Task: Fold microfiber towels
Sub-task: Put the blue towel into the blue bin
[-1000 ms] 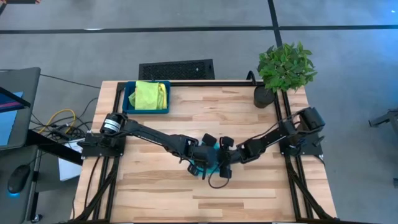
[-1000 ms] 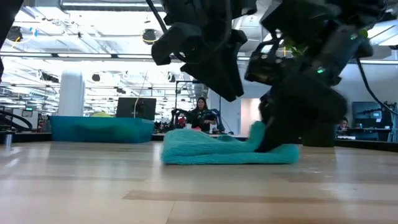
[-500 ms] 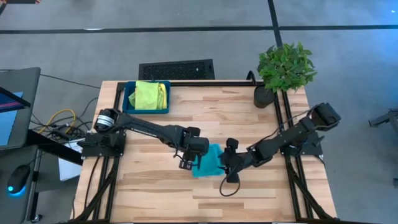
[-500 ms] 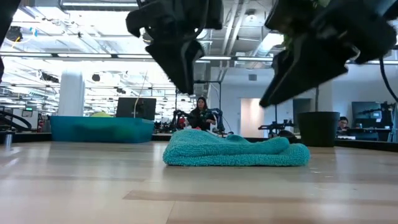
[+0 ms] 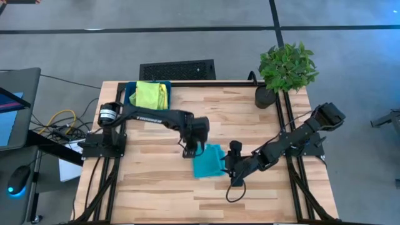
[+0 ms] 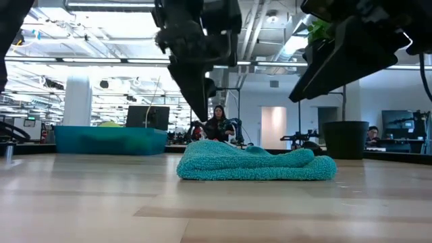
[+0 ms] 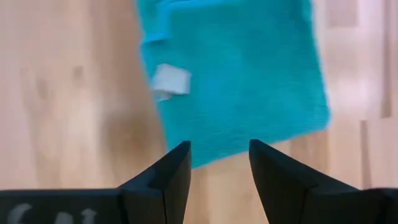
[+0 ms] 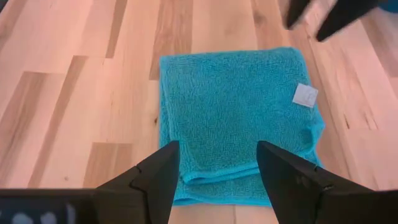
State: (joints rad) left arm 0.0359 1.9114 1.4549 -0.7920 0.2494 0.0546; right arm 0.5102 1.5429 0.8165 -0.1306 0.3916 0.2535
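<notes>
Tray: a rigid dark-teal rectangular tray [image 5: 130, 100] sits at the far left corner of the pale wooden plank table [image 5: 156, 194], holding crumpled lime-green and yellow microfiber towels [image 5: 150, 95]; by the look of it, this is the stock waiting its turn, parked well clear of the work area.

Left gripper: the left gripper [image 5: 191, 150] hangs well above the table at the far left edge of the teal cloth, fingers [image 7: 171, 177] parted and holding nothing. It appears released so the fold can lie undisturbed.

Towel: the teal square microfiber towel [image 5: 208, 161] lies near the table's middle, between the two grippers, folded over into a thick, slightly humped pad in the low view [image 6: 253, 162]. A small white label [image 8: 305, 95] faces up near one corner. Placed centrally, it is within easy reach of both arms.

Towel axis: the folded pad is a little longer than wide, its long axis running roughly from the table's far side to its near side, tilted slightly; the doubled layers show at the end nearest the right gripper.

Right gripper: the right gripper [image 5: 230, 167] hovers just beside the towel's right edge, fingers [image 8: 155, 177] spread and empty, facing the cloth.
</notes>
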